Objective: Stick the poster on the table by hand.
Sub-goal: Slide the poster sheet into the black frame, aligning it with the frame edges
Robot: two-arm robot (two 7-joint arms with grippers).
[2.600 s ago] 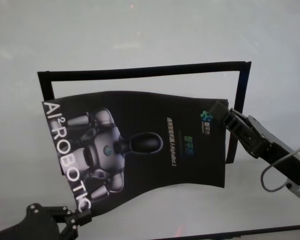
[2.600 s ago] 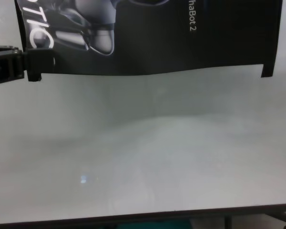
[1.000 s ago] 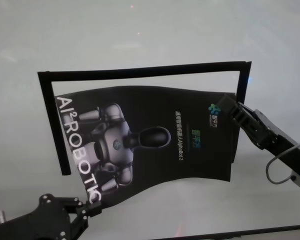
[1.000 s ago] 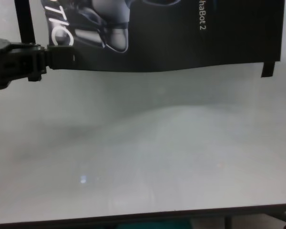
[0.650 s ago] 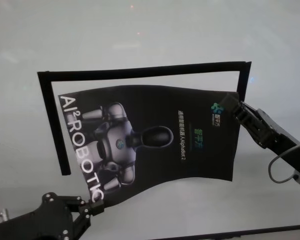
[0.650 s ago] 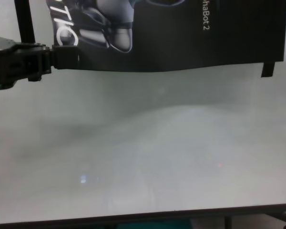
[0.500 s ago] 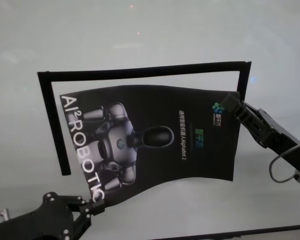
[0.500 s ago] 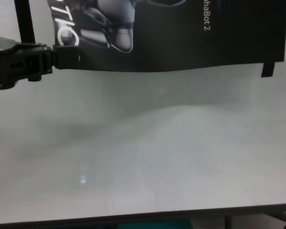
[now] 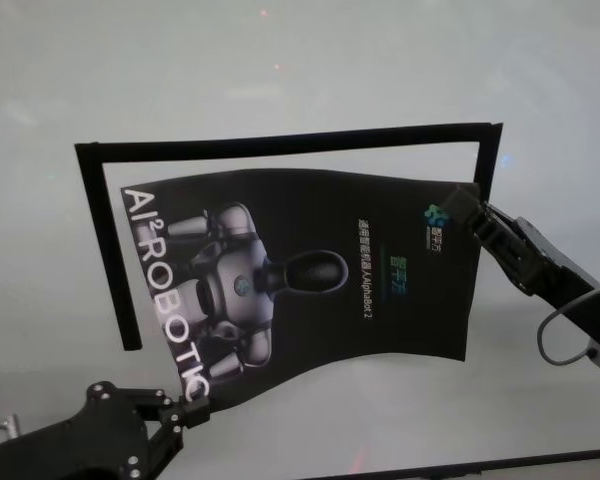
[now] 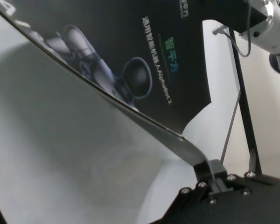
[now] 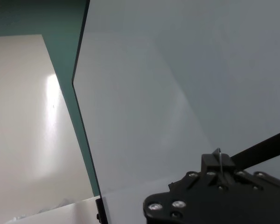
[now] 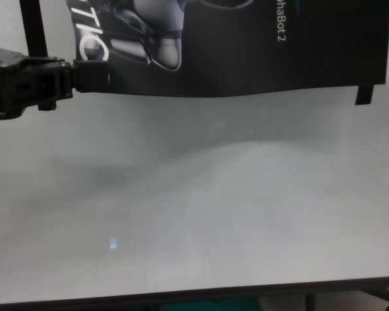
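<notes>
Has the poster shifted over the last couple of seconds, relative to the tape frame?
Yes. The poster has moved toward the robot's right inside the tape frame: the frame's left strip is now uncovered, and the top right corner nears the right strip.

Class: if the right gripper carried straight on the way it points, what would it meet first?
Probably only the poster that the right gripper already pinches at its far right corner; it points leftwards along the sheet, though depth is unclear.

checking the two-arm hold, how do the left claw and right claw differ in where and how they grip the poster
The left claw pinches the poster at its near corner by the white letters; the right claw pinches the far corner by the small logo. The left arm comes from below, the right arm from the side. Both are shut on the sheet, inside the tape frame.
</notes>
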